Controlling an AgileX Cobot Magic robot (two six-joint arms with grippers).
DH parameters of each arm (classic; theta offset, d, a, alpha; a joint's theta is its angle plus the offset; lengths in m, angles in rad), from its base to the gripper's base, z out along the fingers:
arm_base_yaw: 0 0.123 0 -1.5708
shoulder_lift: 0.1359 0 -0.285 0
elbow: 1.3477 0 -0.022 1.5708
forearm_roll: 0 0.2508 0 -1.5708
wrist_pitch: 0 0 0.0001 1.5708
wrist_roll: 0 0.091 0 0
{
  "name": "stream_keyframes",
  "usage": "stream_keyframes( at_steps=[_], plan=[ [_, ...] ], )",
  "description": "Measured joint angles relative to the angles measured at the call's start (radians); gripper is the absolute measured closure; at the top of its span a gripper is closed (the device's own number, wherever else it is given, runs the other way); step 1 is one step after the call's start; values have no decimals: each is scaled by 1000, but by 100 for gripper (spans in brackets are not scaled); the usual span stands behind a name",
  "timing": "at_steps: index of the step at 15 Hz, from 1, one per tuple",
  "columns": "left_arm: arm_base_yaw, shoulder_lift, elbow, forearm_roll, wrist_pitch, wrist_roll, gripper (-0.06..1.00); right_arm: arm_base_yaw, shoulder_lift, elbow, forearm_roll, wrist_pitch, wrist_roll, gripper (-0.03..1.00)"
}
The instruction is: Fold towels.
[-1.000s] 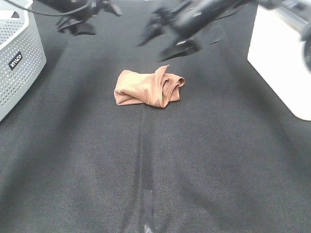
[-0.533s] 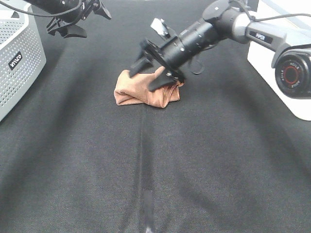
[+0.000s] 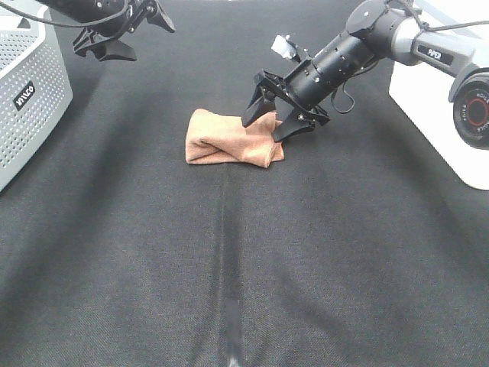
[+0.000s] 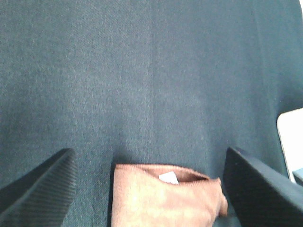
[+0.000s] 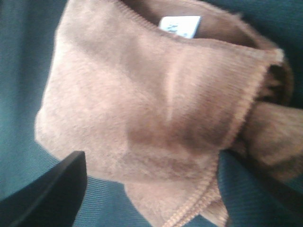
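Note:
The brown towel (image 3: 229, 139) lies in a crumpled, roughly folded bundle on the black tabletop, at the middle of the exterior view. My right gripper (image 3: 275, 121) is open, its two fingers astride the towel's right end, low over it. In the right wrist view the towel (image 5: 151, 104) fills the picture with its white tag (image 5: 180, 23) showing, and the right gripper (image 5: 151, 189) stands open around it. My left gripper (image 3: 114, 38) is open and empty, held at the far left. The left wrist view shows the towel (image 4: 161, 198) and its tag (image 4: 169, 178) far below.
A grey perforated basket (image 3: 23, 92) stands at the left edge. A white box (image 3: 439, 99) stands at the right edge and shows in the left wrist view (image 4: 291, 142). The black cloth (image 3: 244, 267) covers the whole table.
My right arm swung down onto the towel, then drew back a little to the right. The towel's raised flap is pressed flatter. The left arm barely moved.

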Motion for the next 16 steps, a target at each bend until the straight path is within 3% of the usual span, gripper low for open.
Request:
stream_keyframes(
  at_steps=[2, 5, 8, 13, 16],
  plan=[
    [1, -5, 0, 12, 20, 15, 15, -10, 0, -10, -30, 4, 24, 23],
    [2, -52, 0, 63, 117, 126, 15, -39, -38, -24, -129, 34, 70, 23],
    [2, -120, 0, 119, 234, 147, 15, -39, -142, -25, -190, 37, 110, 23],
    [2, -268, 0, 325, 486, 110, 15, -39, -378, 9, -287, 39, 129, 23],
    [2, -381, 10, 447, 529, 97, 15, -39, -574, 180, -366, 39, 129, 23]
  ],
)
